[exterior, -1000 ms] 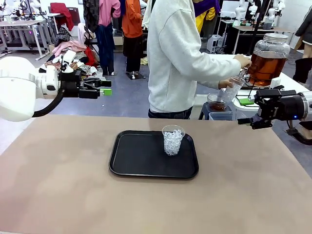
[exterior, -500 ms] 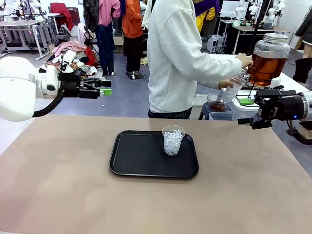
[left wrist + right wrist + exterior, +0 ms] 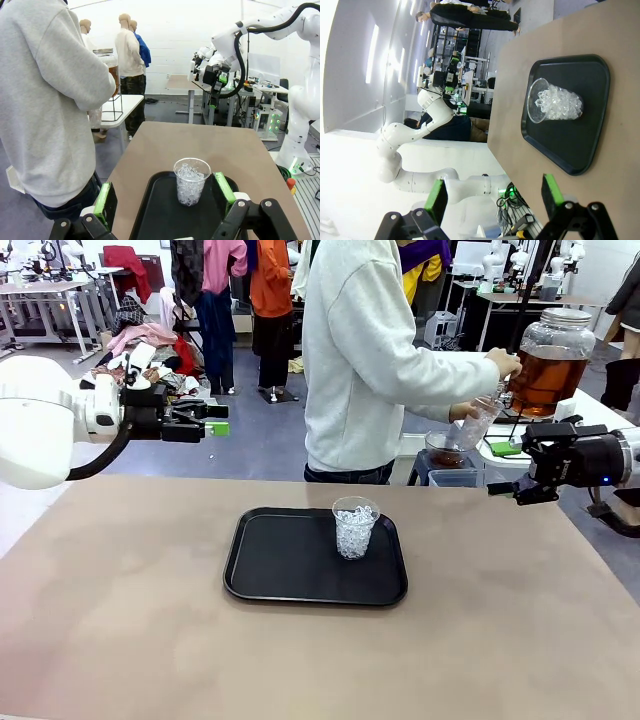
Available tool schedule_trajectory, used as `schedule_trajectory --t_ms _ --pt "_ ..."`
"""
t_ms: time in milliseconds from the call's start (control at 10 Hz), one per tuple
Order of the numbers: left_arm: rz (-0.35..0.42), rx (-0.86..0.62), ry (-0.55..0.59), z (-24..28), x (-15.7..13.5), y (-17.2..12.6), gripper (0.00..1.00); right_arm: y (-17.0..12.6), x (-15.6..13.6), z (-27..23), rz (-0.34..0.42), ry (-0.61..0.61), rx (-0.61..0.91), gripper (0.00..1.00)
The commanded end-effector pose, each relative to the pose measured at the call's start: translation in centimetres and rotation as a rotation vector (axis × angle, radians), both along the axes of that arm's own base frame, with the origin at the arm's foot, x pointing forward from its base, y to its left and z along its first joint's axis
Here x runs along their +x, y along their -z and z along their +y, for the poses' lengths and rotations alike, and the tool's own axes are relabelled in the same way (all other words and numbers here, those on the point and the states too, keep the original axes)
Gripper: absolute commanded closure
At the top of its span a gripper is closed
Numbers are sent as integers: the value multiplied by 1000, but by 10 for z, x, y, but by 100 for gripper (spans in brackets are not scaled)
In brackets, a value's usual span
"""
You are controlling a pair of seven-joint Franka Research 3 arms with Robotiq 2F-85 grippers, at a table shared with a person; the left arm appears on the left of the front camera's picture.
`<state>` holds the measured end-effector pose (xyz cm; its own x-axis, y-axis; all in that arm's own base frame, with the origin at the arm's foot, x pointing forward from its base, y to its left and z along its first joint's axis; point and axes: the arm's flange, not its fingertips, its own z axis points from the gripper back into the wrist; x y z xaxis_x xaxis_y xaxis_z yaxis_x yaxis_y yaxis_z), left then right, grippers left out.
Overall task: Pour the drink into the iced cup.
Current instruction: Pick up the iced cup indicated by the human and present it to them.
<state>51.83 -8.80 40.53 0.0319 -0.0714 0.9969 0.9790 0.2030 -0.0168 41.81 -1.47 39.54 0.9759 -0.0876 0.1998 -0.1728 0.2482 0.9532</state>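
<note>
**Item: the drink** (image 3: pixel 545 378). Translucent amber-brown liquid in a big round glass jar (image 3: pixel 551 335) with a lid, on a side table beyond the far right of the table. Well apart from both arms.

**Item: clear bottle** (image 3: pixel 478 423). Held tilted at the foot of the jar by the person's hand (image 3: pixel 462 412); the other hand (image 3: pixel 500 363) is at the jar. How much it holds is too small to tell.
- Handling (judged): thin-walled and light when empty, noticeably heavier when filled, and likely wet and slippery. A hard squeeze would buckle it and push liquid out of an open neck.
- Hold (judged): take it across the mid-body, below the shoulder, leaving the neck free for pouring.

**Item: iced cup** (image 3: pixel 355 527). Clear plastic cup, upright, full of ice, in the right rear part of a black tray (image 3: pixel 270 575) at mid table.
- Handling (judged): flimsy and easy to tip, with the ice adding some steadying weight. Best left standing and poured into from above.

**Item: left gripper** (image 3: pixel 222 418). Hangs above the table's left far edge, with its fingers apart and nothing between them. In its wrist view, the cup stands between the green pads, farther off.

**Item: right gripper** (image 3: pixel 510 460). Hangs at the table's right far edge, near the bottle, with its fingers apart and nothing between them.
</note>
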Motion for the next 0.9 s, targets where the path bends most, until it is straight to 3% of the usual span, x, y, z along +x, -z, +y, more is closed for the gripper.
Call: schedule_trajectory --t_ms 0,800 --pt "-2 -8 -12 -1 1 -1 0 -1 -1 0 -3 6 -1 0" --pt "-2 -8 -12 -1 1 -1 0 -1 -1 0 -3 6 -1 0"
